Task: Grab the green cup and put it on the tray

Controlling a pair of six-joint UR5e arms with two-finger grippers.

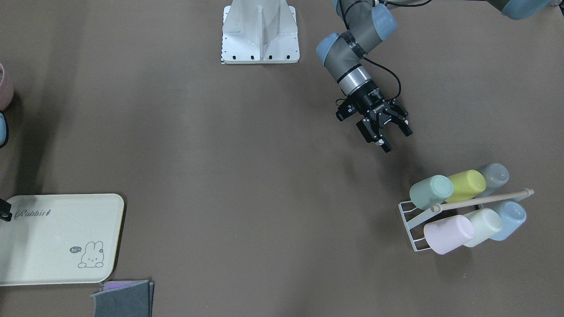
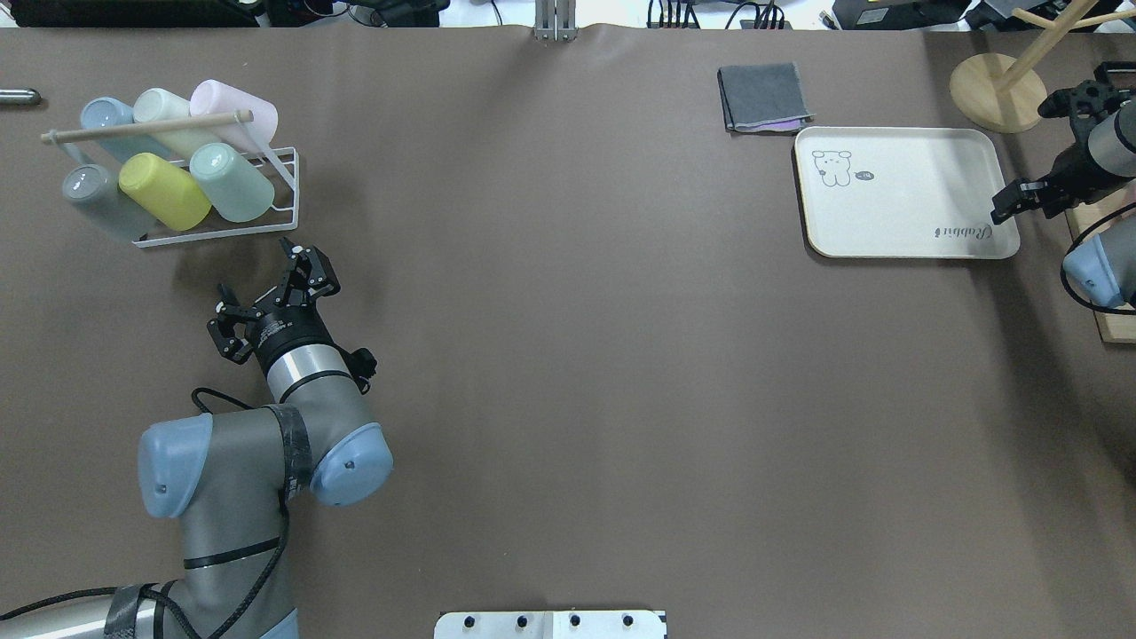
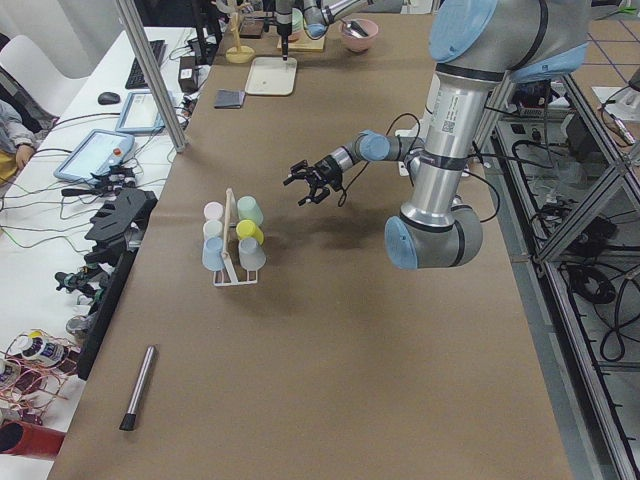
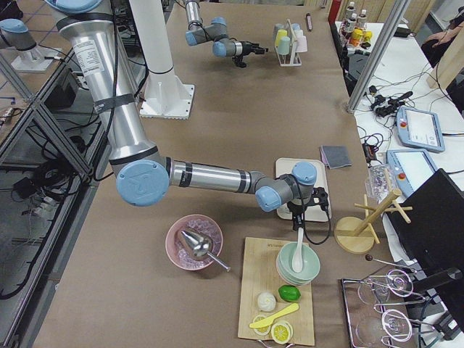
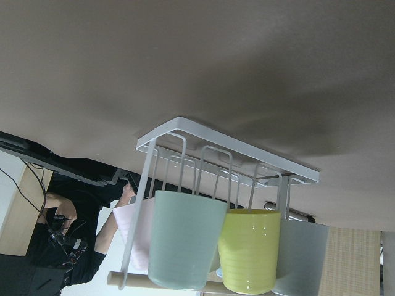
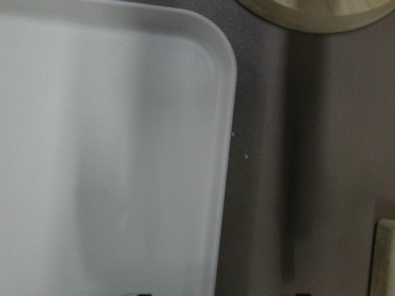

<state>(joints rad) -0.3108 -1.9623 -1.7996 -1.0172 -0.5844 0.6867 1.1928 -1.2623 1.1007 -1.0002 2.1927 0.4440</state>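
The green cup (image 2: pixel 231 182) is a pale mint tumbler hanging upside down on a white wire rack (image 2: pixel 286 182) at the table's left end, next to a yellow-green cup (image 2: pixel 164 191). It also shows in the front view (image 1: pixel 431 192) and in the left wrist view (image 5: pixel 185 237). My left gripper (image 2: pixel 262 271) is open and empty, a short way in front of the rack and pointing at it. The cream tray (image 2: pixel 905 191) lies far right and holds nothing. My right gripper (image 2: pixel 1007 209) hangs by the tray's right edge; its jaws are not clear.
The rack also holds grey (image 2: pixel 89 191), blue (image 2: pixel 102 115), cream (image 2: pixel 160 105) and pink (image 2: pixel 232 102) cups under a wooden rod (image 2: pixel 146 127). A folded grey cloth (image 2: pixel 763 96) lies beside the tray. A wooden stand (image 2: pixel 998 91) is behind the tray.
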